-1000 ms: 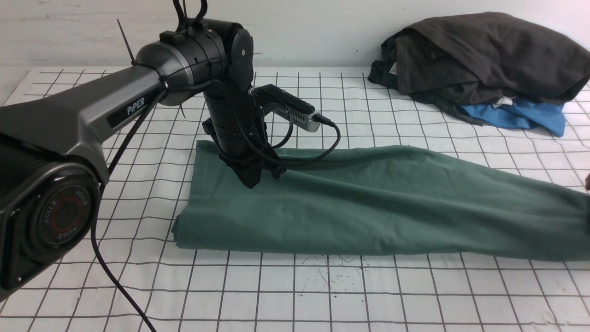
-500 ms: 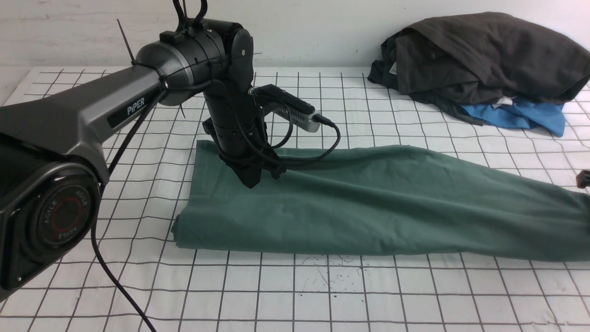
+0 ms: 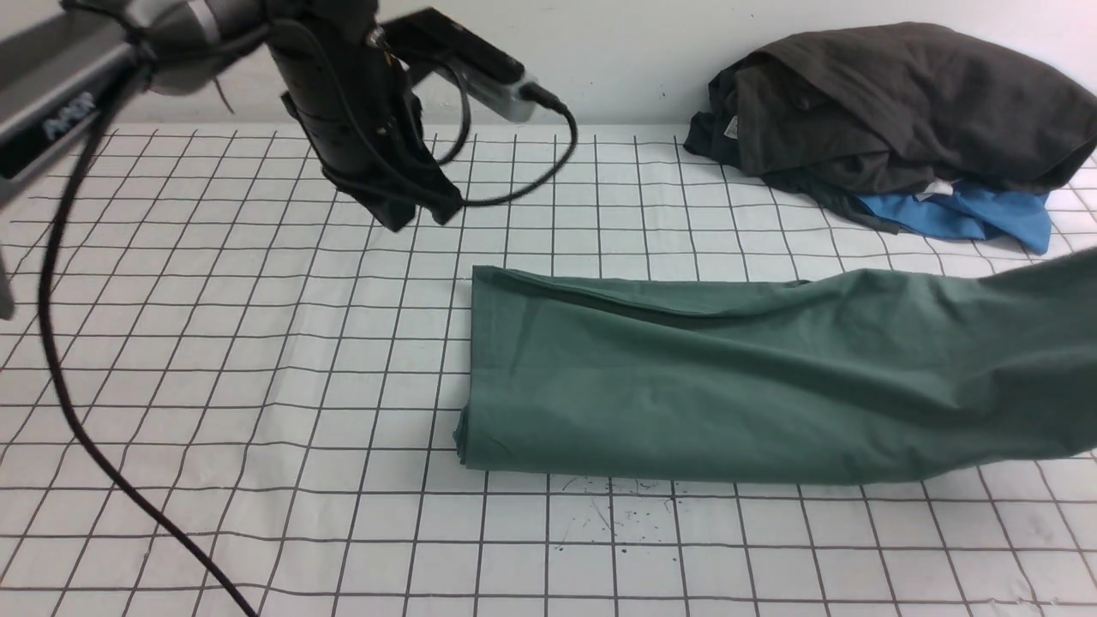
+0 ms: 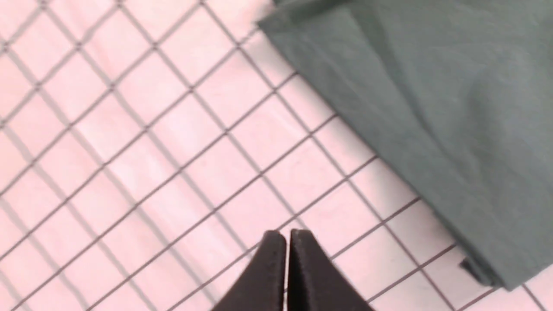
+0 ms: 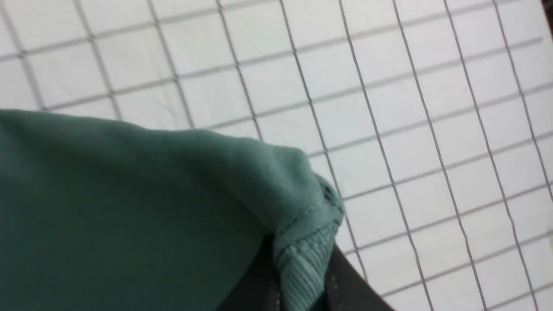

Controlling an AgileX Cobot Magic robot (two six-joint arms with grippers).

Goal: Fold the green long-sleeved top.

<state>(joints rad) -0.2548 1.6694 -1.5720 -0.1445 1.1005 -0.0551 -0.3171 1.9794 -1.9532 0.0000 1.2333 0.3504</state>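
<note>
- The green long-sleeved top lies folded into a long band across the middle and right of the tabletop. Its left end is a straight, squared edge, and its near edge is a soft rounded fold that follows a grid line.
- Toward the right the band rises off the tabletop and runs out past the right edge of the front view.
- Left of the squared end, the gridded tabletop is open as far as its left side, crossed only by a hanging black cable.
- In front of the near fold lie several rows of open grid squares, with a scatter of small ink specks just beside the fold.
- Behind the band, open grid runs back to the wall. The far right corner holds a dark heap of garments with a blue garment under it, near the band's raised part but apart from it.
- The left fingers are pressed together with nothing between them. They hang in the air behind and to the left of the top's far-left corner, clear of the cloth.
- In the left wrist view, those fingers point at bare grid, and the top passes to one side with open squares between.
- The right fingers are outside the front view. The right wrist view shows them clamped on a ribbed edge of the top, with the ribbing pinched between the two dark fingers and the cloth bunched at the pinch. Open grid lies beyond.
</note>
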